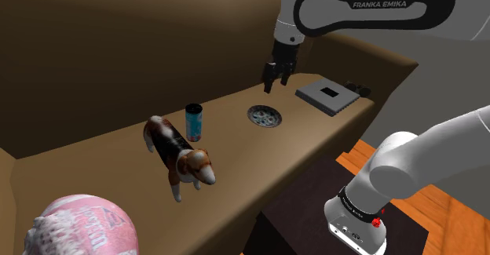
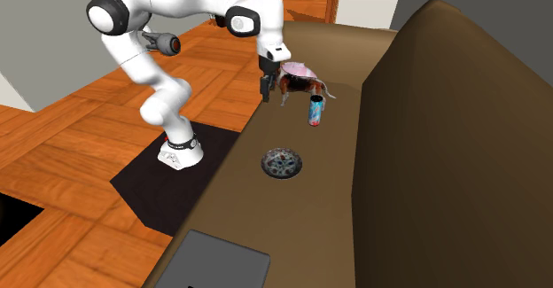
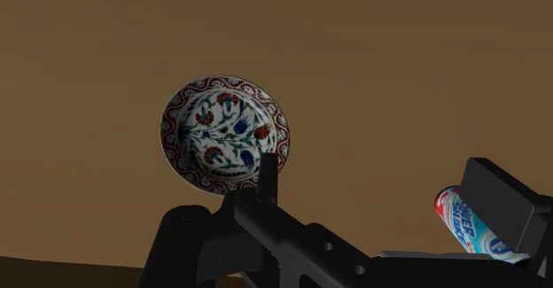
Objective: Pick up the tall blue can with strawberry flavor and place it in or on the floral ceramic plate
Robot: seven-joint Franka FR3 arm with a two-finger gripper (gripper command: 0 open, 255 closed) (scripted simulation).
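Your target is a tall, slim can (image 1: pixel 194 122) with a blue body, a reddish band near its lower end and a dark top. In the wrist view you can see white and blue lettering on its side and a red end, partly hidden behind one black finger. It stands on the brown sofa seat (image 1: pixel 110 147), just beside a brown and white toy dog (image 1: pixel 177 155).

Your end effector (image 1: pixel 274 81) hangs above the seat with its fingers apart and nothing between them. From the shoulder view, the can sits lower than it and off to that view's left, well apart from the fingers. The floral plate (image 1: pixel 263 115) lies flat on the seat between the two, almost beneath the end effector. In the second exterior view, the can is to that view's right of the end effector and a little lower, not touching it.

The can stands upright, its long axis vertical, with the dark top facing up and its base on the seat. A dark grey flat box (image 1: pixel 330 95) lies beyond the plate.
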